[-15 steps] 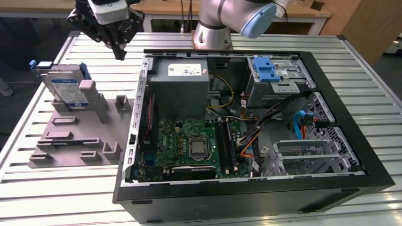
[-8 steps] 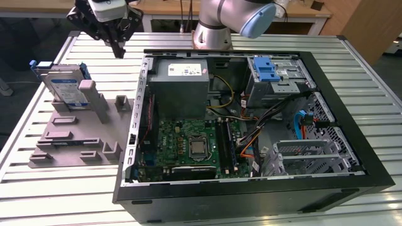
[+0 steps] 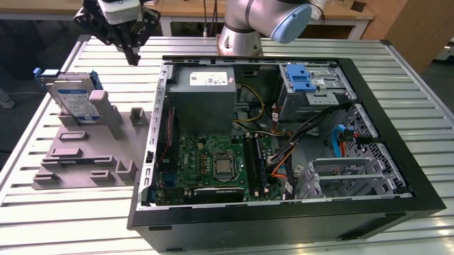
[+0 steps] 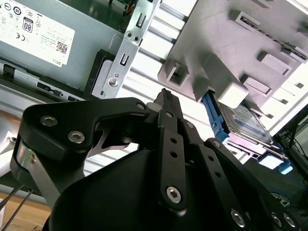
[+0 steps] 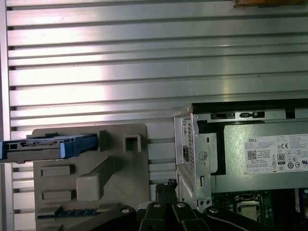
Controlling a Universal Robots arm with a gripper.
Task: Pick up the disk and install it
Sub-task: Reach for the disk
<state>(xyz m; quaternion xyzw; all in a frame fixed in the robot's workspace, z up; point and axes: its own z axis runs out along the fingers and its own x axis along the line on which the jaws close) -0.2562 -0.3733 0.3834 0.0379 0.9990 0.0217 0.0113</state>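
Find the gripper [image 3: 133,59] in the air over the slatted metal table [image 3: 71,223], just off the far corner of the open computer case [image 3: 284,226] on the exterior view's left, with fingers pressed tip to tip and clamping nothing. Spot the disk [image 3: 74,101] standing on edge in a slot of the grey holder [image 3: 78,159], on the exterior view's left of the case, label facing outward, blue frame round its edges, clear of the gripper and untouched. In the first wrist view, meet the disk [image 5: 43,144] edge-on at one end of the holder [image 5: 130,178]; in the second wrist view, catch the disk [image 4: 245,122] tucked behind a block of the holder [image 4: 216,29]. Inside the case, note the grey power supply box [image 3: 202,103] with its white sticker, the green motherboard [image 3: 212,159] beside it, and a drive cage [image 3: 312,87] with a blue latch strip.
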